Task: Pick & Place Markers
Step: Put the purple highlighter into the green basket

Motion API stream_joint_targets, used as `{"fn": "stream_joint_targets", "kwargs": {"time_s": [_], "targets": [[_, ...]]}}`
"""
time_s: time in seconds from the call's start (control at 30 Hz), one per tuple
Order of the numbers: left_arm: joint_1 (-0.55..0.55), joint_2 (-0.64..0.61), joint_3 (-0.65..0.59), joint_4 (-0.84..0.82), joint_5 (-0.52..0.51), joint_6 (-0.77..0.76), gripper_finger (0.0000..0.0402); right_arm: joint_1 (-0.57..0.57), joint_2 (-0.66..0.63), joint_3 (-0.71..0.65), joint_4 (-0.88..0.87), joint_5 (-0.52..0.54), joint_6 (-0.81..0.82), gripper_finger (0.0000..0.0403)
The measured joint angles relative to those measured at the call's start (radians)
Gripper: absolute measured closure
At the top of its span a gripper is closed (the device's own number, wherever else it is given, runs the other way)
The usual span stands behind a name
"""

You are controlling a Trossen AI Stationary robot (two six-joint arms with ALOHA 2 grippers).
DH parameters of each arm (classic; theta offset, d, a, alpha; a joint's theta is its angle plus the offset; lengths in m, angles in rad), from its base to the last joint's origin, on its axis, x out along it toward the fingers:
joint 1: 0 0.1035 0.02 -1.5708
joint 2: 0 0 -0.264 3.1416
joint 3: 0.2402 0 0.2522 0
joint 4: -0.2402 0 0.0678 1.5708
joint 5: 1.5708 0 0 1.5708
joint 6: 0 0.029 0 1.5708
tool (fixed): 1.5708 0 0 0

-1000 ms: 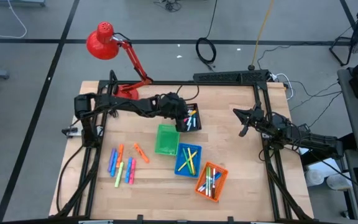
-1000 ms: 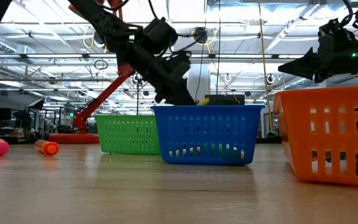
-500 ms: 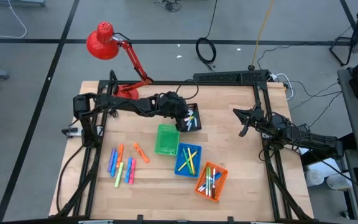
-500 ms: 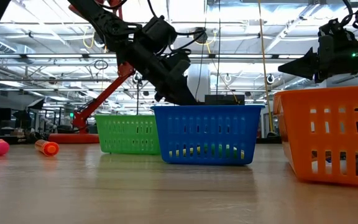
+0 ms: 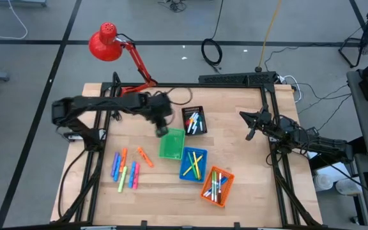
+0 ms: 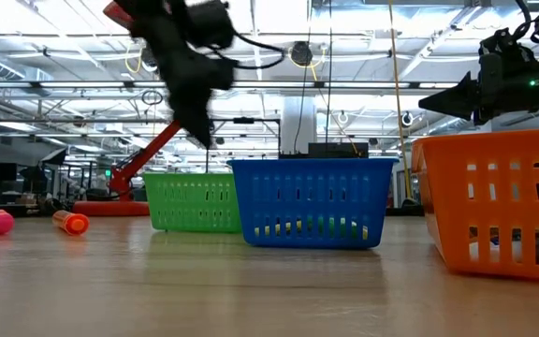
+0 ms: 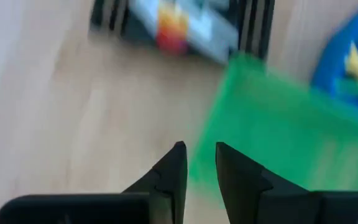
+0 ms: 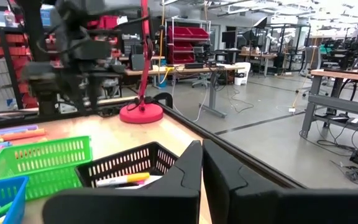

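Note:
Several loose markers [image 5: 125, 170] lie on the wood at the near left, an orange one [image 5: 144, 156] among them. More markers lie in the black basket [image 5: 194, 120], the blue basket [image 5: 193, 164] and the orange basket [image 5: 217, 186]. My left gripper [image 5: 161, 131] hangs in the air over the far left corner of the green basket [image 5: 171, 144], pointing steeply down. Its fingers stand a little open [image 7: 199, 149] with nothing between them. My right gripper [image 5: 248, 126] waits at the table's right side, level, shut and empty [image 8: 202, 146].
A red desk lamp [image 5: 107, 43] stands at the far left corner. The four baskets form a row from the table's middle toward its near right. Black frame rails [image 5: 270, 128] run along the table's sides. Bare wood lies between the baskets and the right arm.
My left gripper has drawn back from the black basket, rising and going toward the table's left and near side, and now hangs over the green basket's far left corner. A yellow thing that showed at the black basket's rim below it now lies in the basket.

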Motion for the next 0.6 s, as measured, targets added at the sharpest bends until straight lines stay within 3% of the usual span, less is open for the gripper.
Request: {"fn": "stream_joint_targets", "kwargs": {"time_s": [0.17,0.33,0.6], "targets": [[-0.055,-0.153,-0.046,-0.246,-0.037,-0.189,0.0314,0.0,0.007,0.0,0.002,-0.001,0.0,0.0403],[-0.152,-0.285,-0.197,-0.265,-0.102,-0.432,0.0314,0.0,0.008,0.0,0.001,0.0,0.0,0.0403],[-0.337,-0.394,-0.48,-0.413,0.04,-1.074,0.0313,0.0,0.008,0.0,0.001,0.0,0.0,0.0403]]}}
